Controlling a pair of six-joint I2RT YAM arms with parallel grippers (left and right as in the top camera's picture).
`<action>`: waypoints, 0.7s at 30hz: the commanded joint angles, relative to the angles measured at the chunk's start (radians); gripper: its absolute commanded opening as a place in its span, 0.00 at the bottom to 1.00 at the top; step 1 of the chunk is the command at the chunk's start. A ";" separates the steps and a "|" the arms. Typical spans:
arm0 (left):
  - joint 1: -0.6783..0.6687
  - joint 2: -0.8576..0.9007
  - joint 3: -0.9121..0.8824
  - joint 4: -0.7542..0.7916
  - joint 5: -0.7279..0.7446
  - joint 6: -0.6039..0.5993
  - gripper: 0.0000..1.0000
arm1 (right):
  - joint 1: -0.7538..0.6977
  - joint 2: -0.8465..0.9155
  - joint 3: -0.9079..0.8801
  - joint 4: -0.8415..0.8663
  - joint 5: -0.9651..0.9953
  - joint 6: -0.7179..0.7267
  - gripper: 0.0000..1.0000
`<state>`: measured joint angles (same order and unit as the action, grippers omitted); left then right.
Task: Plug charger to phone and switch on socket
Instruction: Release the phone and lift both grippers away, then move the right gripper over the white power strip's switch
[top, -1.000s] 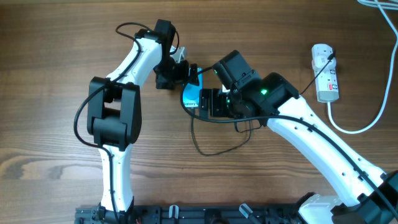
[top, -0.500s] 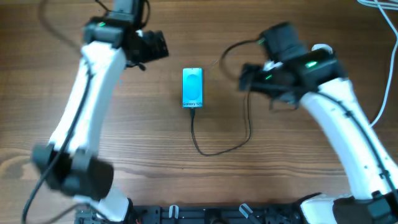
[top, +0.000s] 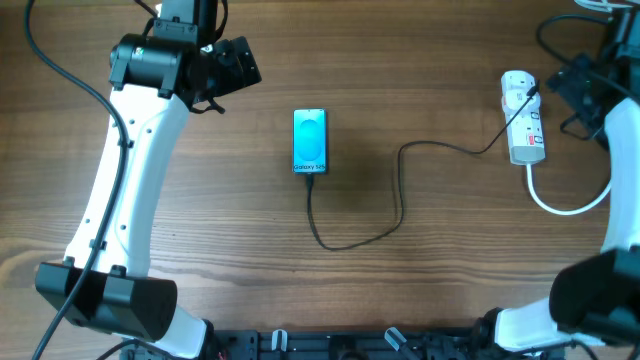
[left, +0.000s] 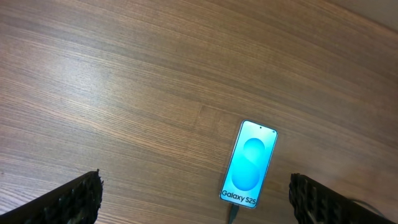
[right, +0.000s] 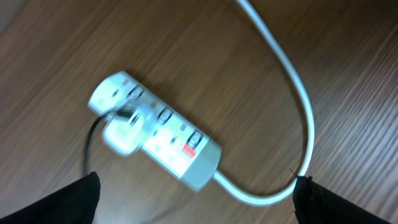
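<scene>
The phone (top: 310, 141) lies flat in the middle of the table, turquoise screen up, "Galaxy" text at its near end; it also shows in the left wrist view (left: 249, 163). The charger cable (top: 345, 243) has its tip (left: 231, 213) in the phone's near end and curls right to a white plug in the socket (top: 524, 130). The socket shows blurred in the right wrist view (right: 155, 137). My left gripper (top: 235, 68) is open and empty, high and to the phone's upper left (left: 196, 208). My right gripper (top: 577, 92) is open and empty above the socket's right side (right: 199, 208).
The socket's thick white cord (top: 570, 205) loops off its near end toward the right table edge and shows in the right wrist view (right: 298, 93). Bare wood table (top: 450, 270) surrounds the phone. The arm bases stand along the near edge.
Both arms have pulled away from the phone. The left gripper went up and left, the right gripper swung far right over the socket. The phone now lies alone with the cable in it.
</scene>
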<state>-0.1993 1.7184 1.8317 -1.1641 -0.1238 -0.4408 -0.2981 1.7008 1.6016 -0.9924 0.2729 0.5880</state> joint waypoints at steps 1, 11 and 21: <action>0.000 0.003 -0.006 0.000 -0.016 -0.016 1.00 | -0.055 0.103 -0.008 0.095 0.026 -0.142 1.00; 0.000 0.003 -0.006 0.000 -0.016 -0.016 1.00 | -0.118 0.337 -0.008 0.129 -0.057 -0.301 1.00; 0.000 0.003 -0.006 0.000 -0.016 -0.016 1.00 | -0.146 0.406 -0.037 0.245 -0.242 -0.401 1.00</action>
<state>-0.1993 1.7184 1.8317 -1.1645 -0.1238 -0.4477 -0.4377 2.0724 1.5867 -0.7696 0.0780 0.2100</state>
